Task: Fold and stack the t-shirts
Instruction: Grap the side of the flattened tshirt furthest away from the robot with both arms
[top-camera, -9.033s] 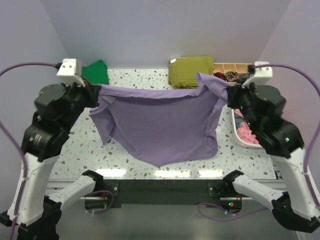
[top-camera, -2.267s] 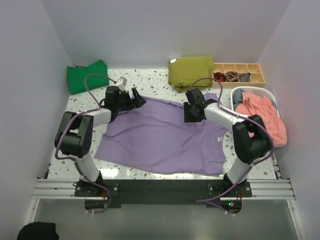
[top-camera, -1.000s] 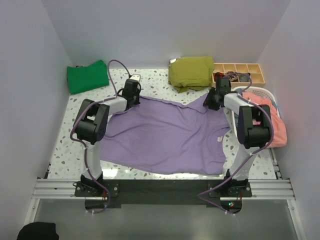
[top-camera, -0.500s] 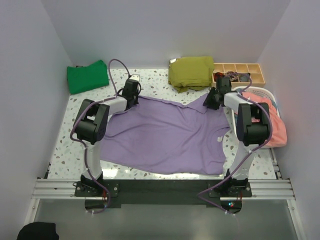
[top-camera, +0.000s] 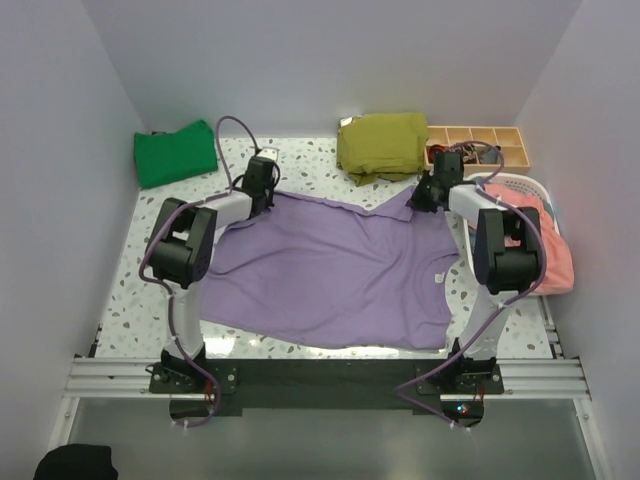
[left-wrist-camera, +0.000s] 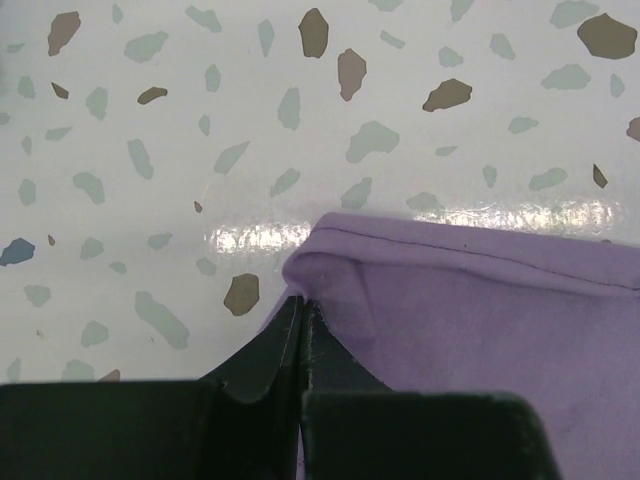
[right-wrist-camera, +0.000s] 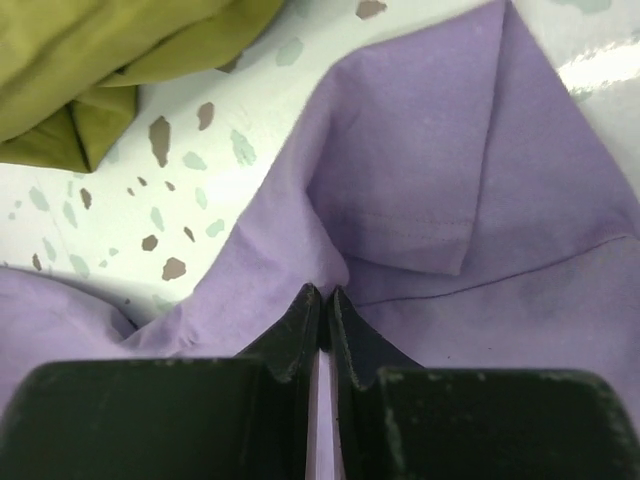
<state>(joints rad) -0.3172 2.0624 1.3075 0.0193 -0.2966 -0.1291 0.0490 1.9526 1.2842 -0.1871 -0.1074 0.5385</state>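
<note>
The lavender t-shirt (top-camera: 330, 265) lies spread on the speckled table, with a small white label near its right edge. My left gripper (top-camera: 262, 180) is shut on the shirt's far left corner; in the left wrist view the black fingers (left-wrist-camera: 270, 350) pinch the hemmed corner (left-wrist-camera: 340, 265). My right gripper (top-camera: 430, 190) is shut on the shirt's far right part; in the right wrist view its tips (right-wrist-camera: 322, 300) grip a fold of purple cloth (right-wrist-camera: 420, 180). A folded bright green t-shirt (top-camera: 177, 153) lies at the far left corner.
A folded olive shirt (top-camera: 382, 143) lies at the far middle, also showing in the right wrist view (right-wrist-camera: 110, 50). A wooden compartment tray (top-camera: 480, 148) stands far right. A white basket (top-camera: 530, 190) holds a pink cloth (top-camera: 530, 235) at the right.
Over the earlier frames the shirt came down from hanging between the raised arms onto the table. In the last second both grippers have shifted only slightly and still hold the far corners.
</note>
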